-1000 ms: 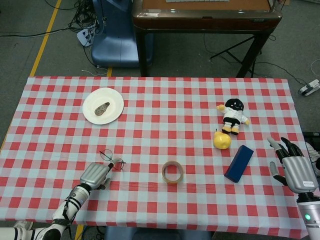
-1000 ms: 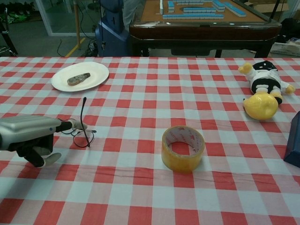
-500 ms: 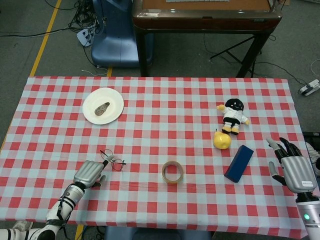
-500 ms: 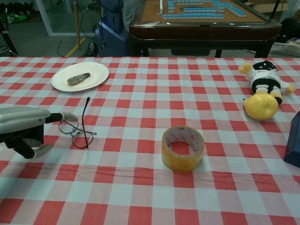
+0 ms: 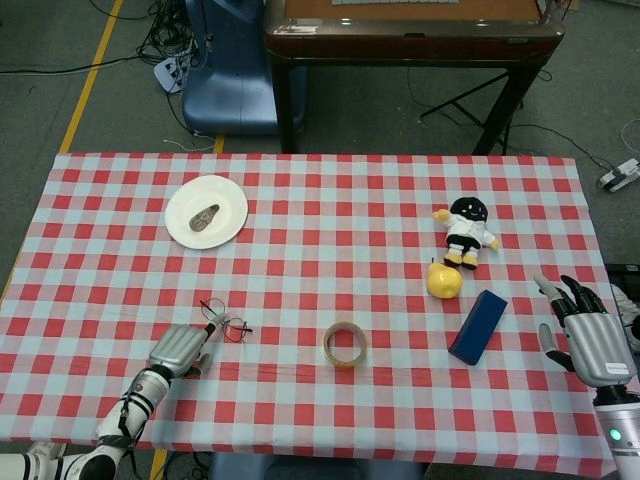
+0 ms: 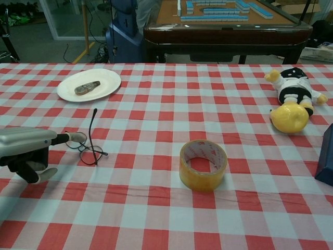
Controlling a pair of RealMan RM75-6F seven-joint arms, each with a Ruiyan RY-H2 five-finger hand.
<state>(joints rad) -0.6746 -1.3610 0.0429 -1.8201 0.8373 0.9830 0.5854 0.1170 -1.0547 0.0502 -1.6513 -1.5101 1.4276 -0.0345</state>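
My left hand [image 5: 176,349] lies on the checked tablecloth near the front left edge. One finger stretches out and touches the rim of a pair of thin black glasses [image 5: 224,323]; the other fingers are curled under. The chest view shows that left hand [image 6: 25,148] with its fingertip at the glasses [image 6: 88,148], one temple sticking upward. No pinch on the glasses is visible. My right hand [image 5: 586,338] hovers at the table's right edge, fingers spread and empty, right of a dark blue box [image 5: 478,326]; the chest view does not show it.
A roll of yellowish tape [image 5: 345,344] stands near the front middle. A white plate [image 5: 228,198] with a small brownish object is at back left. A yellow pear-like fruit [image 5: 444,280] and a small doll [image 5: 466,231] lie at right. A wooden table stands behind.
My left hand drew back to the left, then edged toward the front; the glasses turned slightly with its fingertip. The right hand has barely moved.
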